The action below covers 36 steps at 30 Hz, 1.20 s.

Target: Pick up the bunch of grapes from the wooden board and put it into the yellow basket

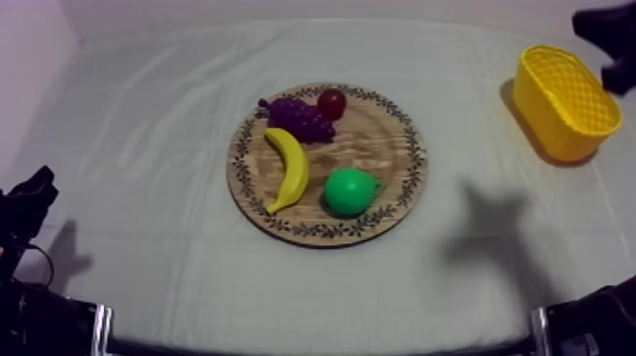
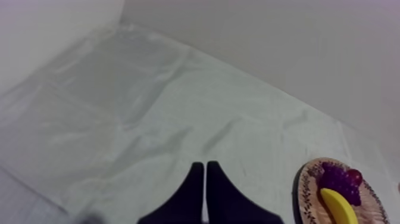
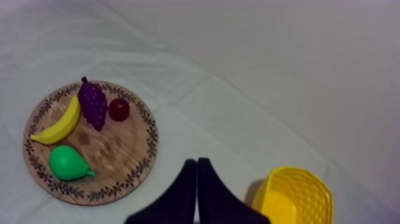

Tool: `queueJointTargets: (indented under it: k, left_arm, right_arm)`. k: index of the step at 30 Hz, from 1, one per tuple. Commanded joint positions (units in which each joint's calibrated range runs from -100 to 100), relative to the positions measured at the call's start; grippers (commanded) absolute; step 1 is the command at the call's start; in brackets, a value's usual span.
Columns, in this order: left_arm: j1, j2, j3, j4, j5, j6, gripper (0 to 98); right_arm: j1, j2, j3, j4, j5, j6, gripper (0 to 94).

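Left fingers (image 2: 190, 192), right fingers (image 3: 186, 192) closed, empty; one each: board (image 1: 383, 142), banana (image 1: 289, 170), pear (image 1: 350, 191), grapes (image 1: 301, 118), small red fruit (image 1: 331, 102), basket (image 1: 551, 128).

The bunch of grapes (image 1: 299, 118), dark purple, lies on its side on the round wooden board (image 1: 383, 142), close to the board's far left rim with its stem end toward that rim. The board, leaf-patterned round its edge, lies flat mid-table (image 1: 151, 114). The yellow basket (image 1: 552, 128), latticed and oblong, stands open side up near the table's far right corner, well apart from the board
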Motion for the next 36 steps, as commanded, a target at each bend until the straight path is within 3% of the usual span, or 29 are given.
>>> queueJointTargets:
  k: [1, 16, 29, 36]
  left_arm:
    - [0.0, 0.0, 0.0, 0.02, 0.0, 0.0, 0.1]
    - [0.0, 0.0, 0.0, 0.02, 0.0, 0.0, 0.1]
    - [0.0, 0.0, 0.0, 0.02, 0.0, 0.0, 0.1]
    - [0.0, 0.0, 0.0, 0.02, 0.0, 0.0, 0.1]
  right_arm:
    - [-0.3, 6.8, -9.5, -0.6, 1.5, 0.1, 0.7]
    - [-5.6, 29.5, -32.6, -3.1, 10.7, 2.3, 0.7]
    - [-13.8, 47.5, -41.8, -1.2, 16.7, 3.4, 1.9]
    - [-17.7, 54.1, -40.8, -0.5, 15.2, 3.4, 2.3]
